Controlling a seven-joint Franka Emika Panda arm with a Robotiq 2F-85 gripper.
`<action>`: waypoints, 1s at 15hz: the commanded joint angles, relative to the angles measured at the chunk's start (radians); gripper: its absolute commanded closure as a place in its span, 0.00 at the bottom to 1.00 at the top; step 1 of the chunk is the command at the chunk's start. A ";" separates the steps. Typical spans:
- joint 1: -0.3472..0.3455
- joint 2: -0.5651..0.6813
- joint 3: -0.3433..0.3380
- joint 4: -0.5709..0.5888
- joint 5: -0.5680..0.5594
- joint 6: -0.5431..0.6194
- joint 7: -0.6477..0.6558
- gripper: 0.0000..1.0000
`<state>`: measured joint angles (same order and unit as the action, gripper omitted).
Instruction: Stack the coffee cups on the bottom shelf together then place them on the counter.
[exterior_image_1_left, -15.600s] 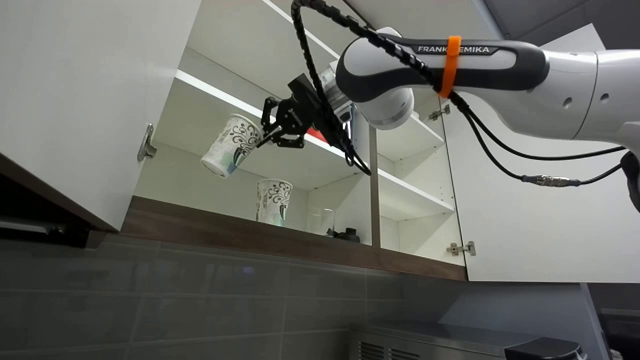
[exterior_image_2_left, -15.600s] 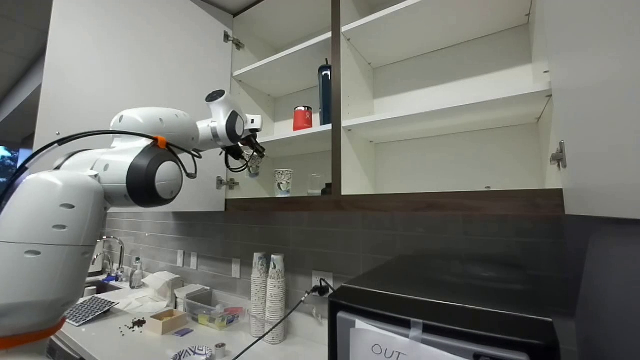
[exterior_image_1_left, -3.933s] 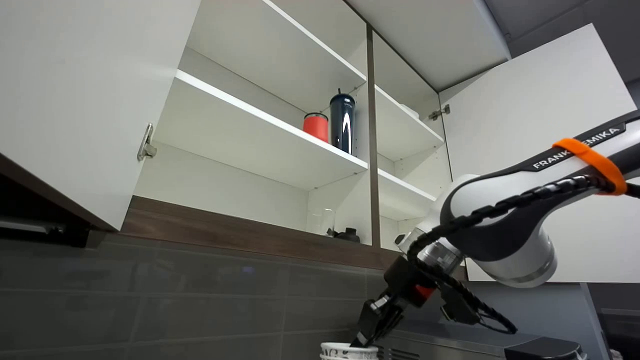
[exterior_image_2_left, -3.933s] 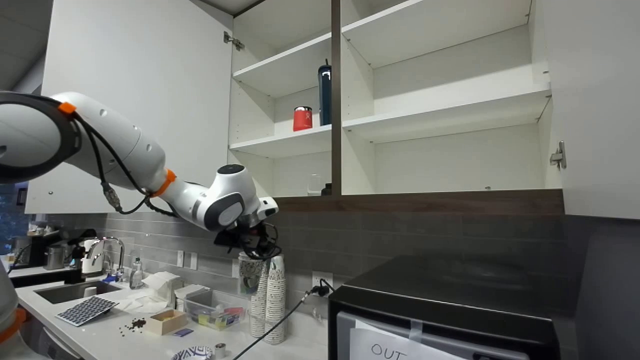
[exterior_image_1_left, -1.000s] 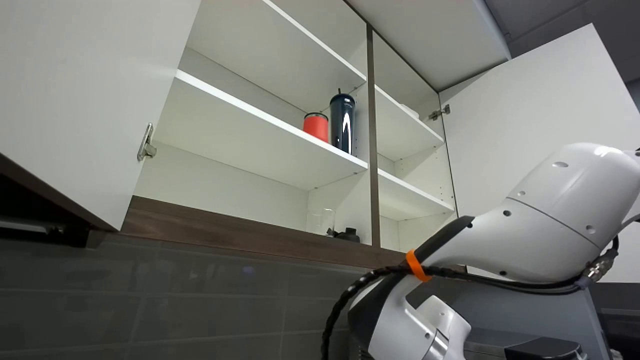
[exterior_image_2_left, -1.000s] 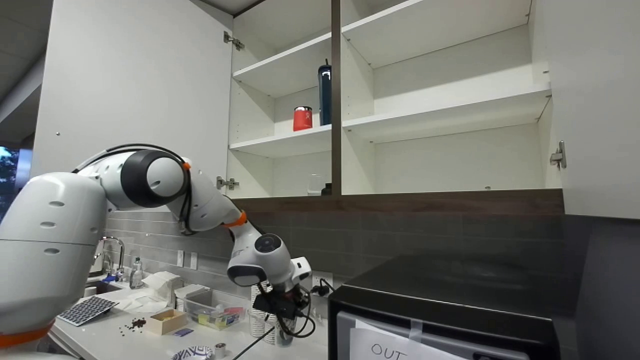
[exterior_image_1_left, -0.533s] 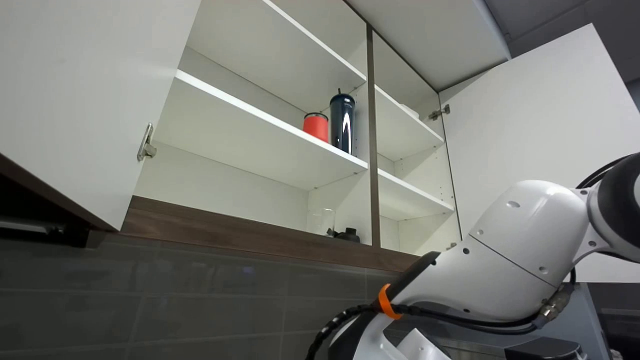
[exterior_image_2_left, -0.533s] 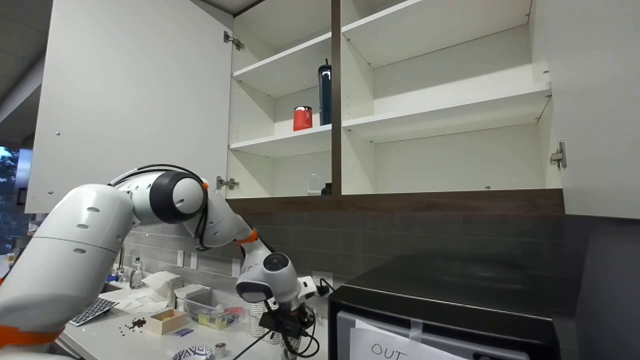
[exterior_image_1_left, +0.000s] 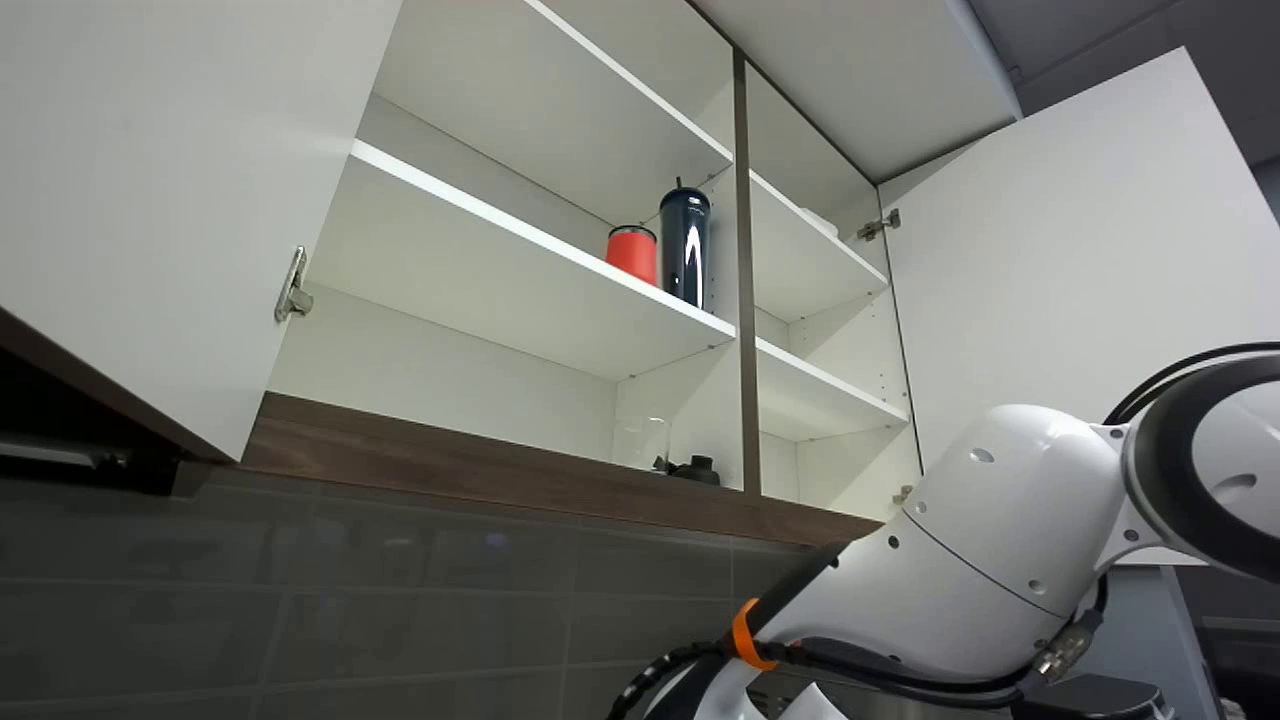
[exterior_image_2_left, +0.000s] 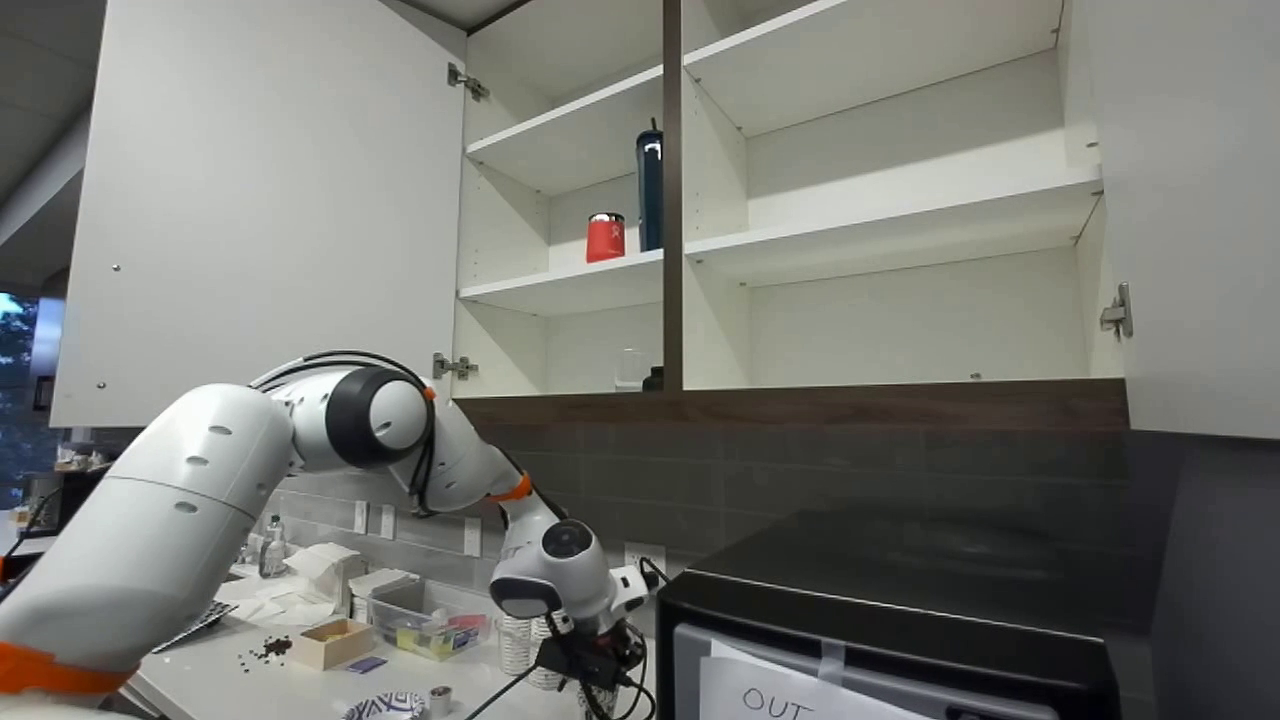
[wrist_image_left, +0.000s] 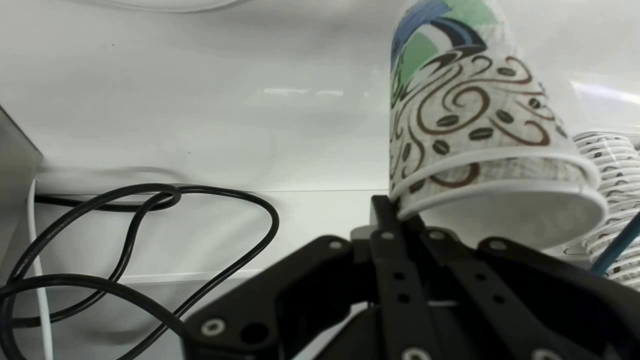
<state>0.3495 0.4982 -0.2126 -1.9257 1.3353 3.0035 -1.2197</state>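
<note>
The two white patterned coffee cups (wrist_image_left: 465, 115) are nested one in the other, two rims showing close together in the wrist view. My gripper (wrist_image_left: 400, 212) is shut on their rims at one side, one finger outside the wall and one inside. The cups are tilted, rims towards me, over the white counter (wrist_image_left: 200, 110); I cannot tell whether they touch it. In an exterior view my gripper (exterior_image_2_left: 598, 685) is low beside the black oven and the cups are mostly hidden. The bottom shelf (exterior_image_1_left: 500, 465) has no coffee cups on it.
Tall stacks of paper cups (wrist_image_left: 617, 200) stand beside the held cups. A looped black cord (wrist_image_left: 272, 215) lies to the left. The black oven (exterior_image_2_left: 900, 590) stands close by. A patterned plate (exterior_image_2_left: 385, 706) and a plastic bin (exterior_image_2_left: 430, 615) are on the counter.
Earlier one cup was held above the bottom shelf and one stood on it; both have since left it. In the last second my gripper has moved lower and towards the oven with the cups.
</note>
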 joint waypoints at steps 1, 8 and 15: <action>-0.021 0.052 0.016 0.052 0.037 0.016 -0.040 0.99; -0.035 0.110 0.022 0.098 0.039 0.029 -0.063 0.98; -0.027 0.094 0.000 0.078 0.010 0.023 -0.027 0.32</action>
<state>0.3211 0.5953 -0.2083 -1.8421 1.3414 3.0082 -1.2458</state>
